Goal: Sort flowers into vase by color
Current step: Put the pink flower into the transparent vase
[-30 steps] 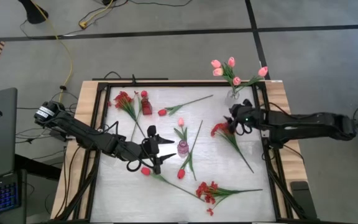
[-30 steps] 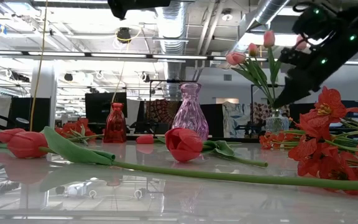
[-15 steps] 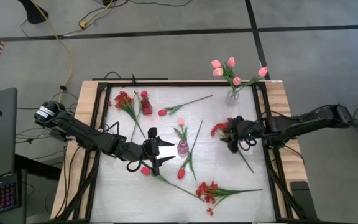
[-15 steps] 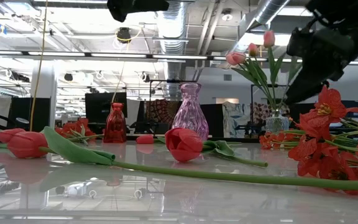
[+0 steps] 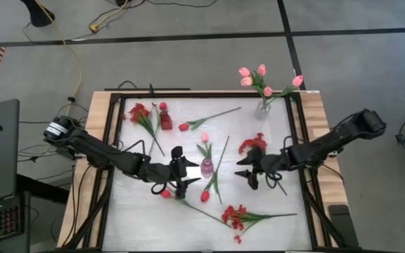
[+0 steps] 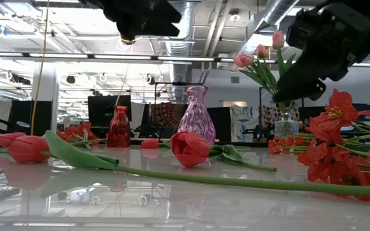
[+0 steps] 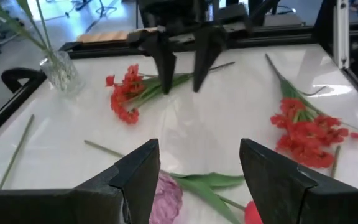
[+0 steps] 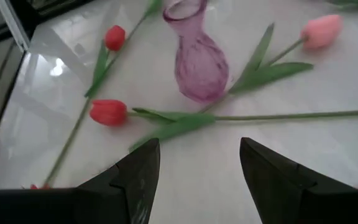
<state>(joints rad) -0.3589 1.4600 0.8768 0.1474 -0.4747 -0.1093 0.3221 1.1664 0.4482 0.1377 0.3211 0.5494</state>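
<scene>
A pink glass vase [image 5: 207, 167] stands mid-table, with a red vase [image 5: 165, 119] at the far left. A clear vase [image 5: 264, 105] at the far right holds pink tulips. A pink tulip [image 8: 322, 30] and red tulips [image 8: 109, 112] [image 5: 183, 127] [image 5: 165, 193] lie flat on the table around the pink vase. Red bunches lie at the far left [image 5: 140, 112], at the right [image 5: 252, 145] and near the front [image 5: 234, 216]. My left gripper [image 5: 178, 176] hangs open just left of the pink vase. My right gripper [image 5: 247, 174] hangs open to its right, near the right bunch's stem.
A black frame [image 5: 111, 140] runs round the white tabletop. Long green stems cross the table's middle and near part. Bare white surface [image 5: 139, 218] shows at the near left. The room beyond the table shows in the low view.
My right gripper has left the red bunch at the right. It has swung toward the table's near edge and left, toward the pink vase, turning as it went, and stays open. My left gripper has sunk a little. No flower has moved.
</scene>
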